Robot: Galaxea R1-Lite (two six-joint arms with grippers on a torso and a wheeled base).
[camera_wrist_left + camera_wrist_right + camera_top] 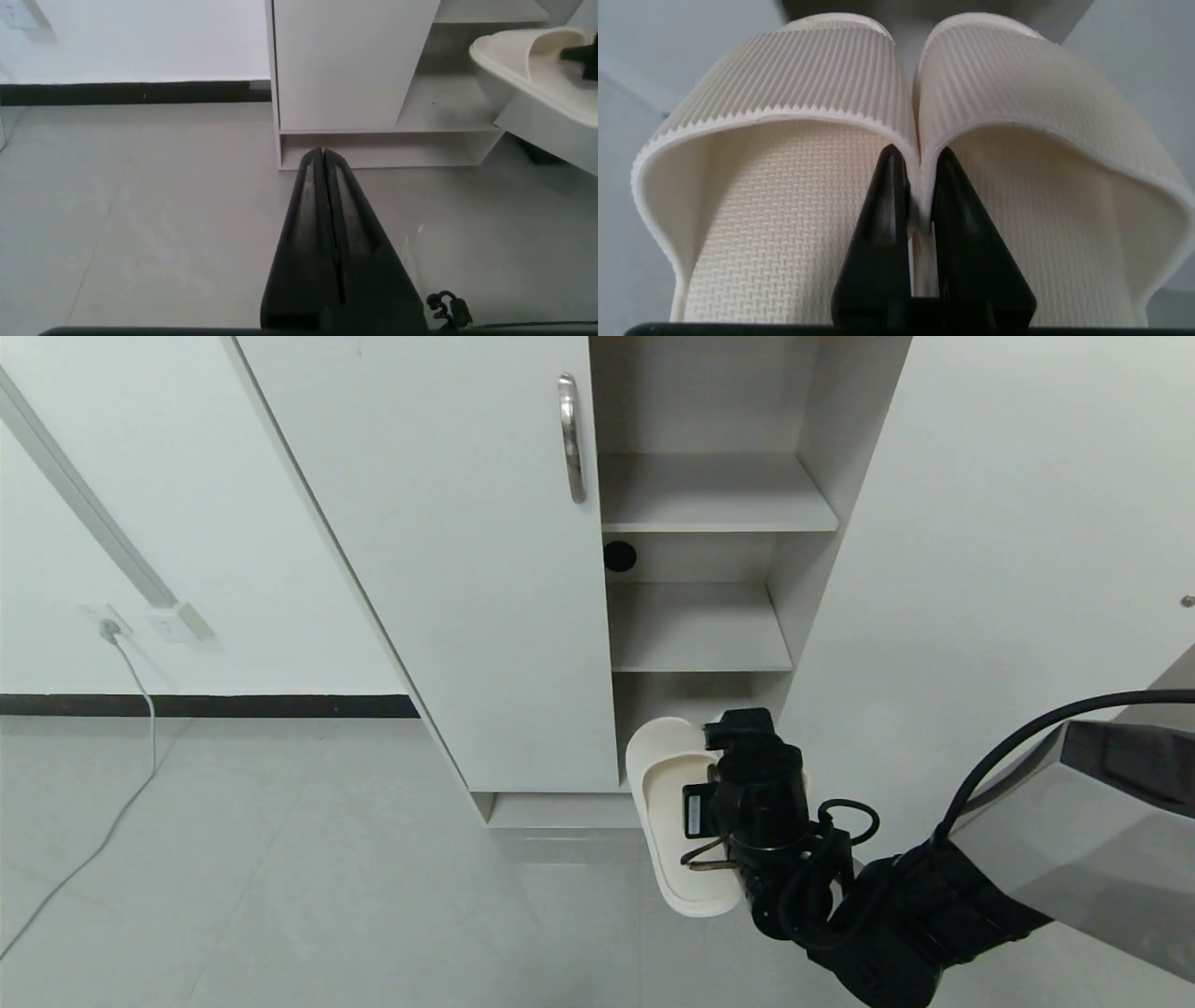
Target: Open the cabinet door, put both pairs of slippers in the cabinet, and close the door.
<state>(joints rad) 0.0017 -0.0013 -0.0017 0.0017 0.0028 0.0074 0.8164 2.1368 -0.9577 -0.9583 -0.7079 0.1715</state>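
The left hand (323, 155) is hovering low over the grey tiled floor (140, 215), fingers pressed together on nothing. The tall white cabinet (719, 513) is standing open. The pair of cream ribbed foam slippers (665, 821) is hanging just before its bottom compartment, with the right hand (918, 166) pinching their inner edges together.
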